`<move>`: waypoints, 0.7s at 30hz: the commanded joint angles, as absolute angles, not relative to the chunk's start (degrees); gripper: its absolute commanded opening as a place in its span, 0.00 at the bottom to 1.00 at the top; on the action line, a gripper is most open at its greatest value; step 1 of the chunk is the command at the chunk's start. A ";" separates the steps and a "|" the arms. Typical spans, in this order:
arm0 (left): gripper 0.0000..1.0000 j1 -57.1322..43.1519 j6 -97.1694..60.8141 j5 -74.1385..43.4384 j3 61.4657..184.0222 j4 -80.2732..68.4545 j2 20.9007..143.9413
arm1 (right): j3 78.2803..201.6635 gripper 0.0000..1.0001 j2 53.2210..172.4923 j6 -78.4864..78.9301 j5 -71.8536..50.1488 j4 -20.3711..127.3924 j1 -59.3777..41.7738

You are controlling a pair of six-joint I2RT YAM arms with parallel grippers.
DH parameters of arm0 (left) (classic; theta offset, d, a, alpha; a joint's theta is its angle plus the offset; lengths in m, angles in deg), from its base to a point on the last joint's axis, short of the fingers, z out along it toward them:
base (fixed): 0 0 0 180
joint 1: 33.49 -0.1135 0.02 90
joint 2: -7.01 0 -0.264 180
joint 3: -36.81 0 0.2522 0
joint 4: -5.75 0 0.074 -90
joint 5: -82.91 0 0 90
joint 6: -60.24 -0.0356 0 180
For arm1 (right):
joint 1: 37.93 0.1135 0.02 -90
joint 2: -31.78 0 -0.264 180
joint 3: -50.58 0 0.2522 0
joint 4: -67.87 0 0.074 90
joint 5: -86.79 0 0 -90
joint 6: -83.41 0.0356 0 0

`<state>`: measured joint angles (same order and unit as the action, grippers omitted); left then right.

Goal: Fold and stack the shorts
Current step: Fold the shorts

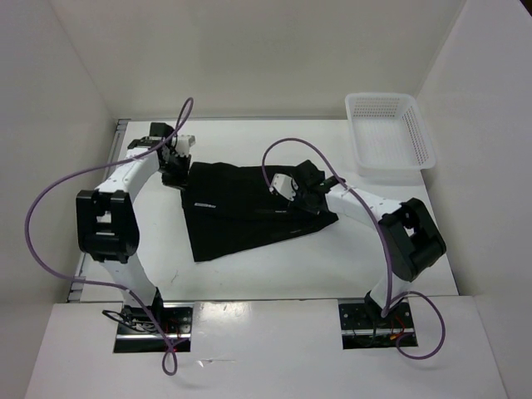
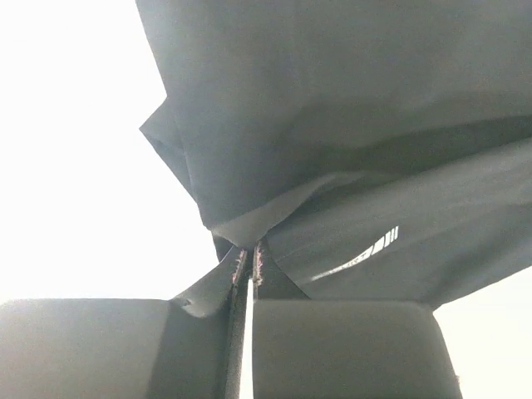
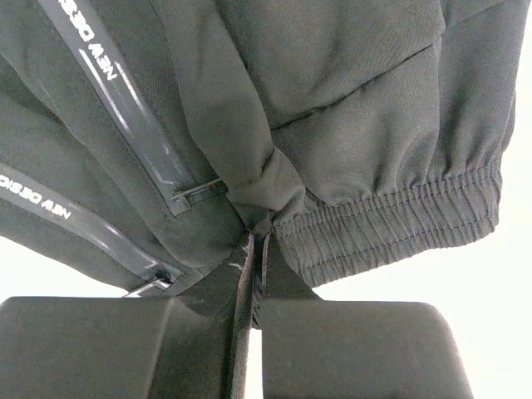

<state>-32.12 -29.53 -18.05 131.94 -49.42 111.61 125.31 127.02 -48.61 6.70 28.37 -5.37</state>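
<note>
The black shorts [image 1: 241,212] lie spread on the white table in the top view, with a small white logo near their left side. My left gripper [image 1: 173,170] is at their far left corner, shut on a fold of the hem, as the left wrist view [image 2: 247,258] shows. My right gripper [image 1: 291,199] is over their right part, shut on fabric beside the elastic waistband [image 3: 399,224]; the pinch shows in the right wrist view [image 3: 258,241]. Zipped pockets with printed tape [image 3: 116,108] hang to the left of it.
A white plastic mesh basket [image 1: 389,133] stands at the back right of the table. White walls close in the left, back and right sides. Purple cables loop from both arms.
</note>
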 commanded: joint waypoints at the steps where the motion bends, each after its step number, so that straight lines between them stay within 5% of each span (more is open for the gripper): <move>1: 0.00 -31.91 -29.76 -17.90 132.76 -54.15 104.50 | 123.41 0.00 123.71 -50.36 8.65 29.85 -4.71; 9: 0.00 -32.43 -29.76 -21.94 126.07 -68.45 96.14 | 124.19 0.00 120.38 -55.97 10.59 27.83 -8.99; 15: 0.00 -33.14 -29.76 -32.82 134.68 -82.09 96.31 | 128.58 0.00 116.34 -62.56 9.98 25.20 -12.35; 21: 0.00 -20.67 -29.76 -25.56 120.99 -77.80 95.70 | 116.65 0.00 108.78 -69.33 7.77 24.57 -10.16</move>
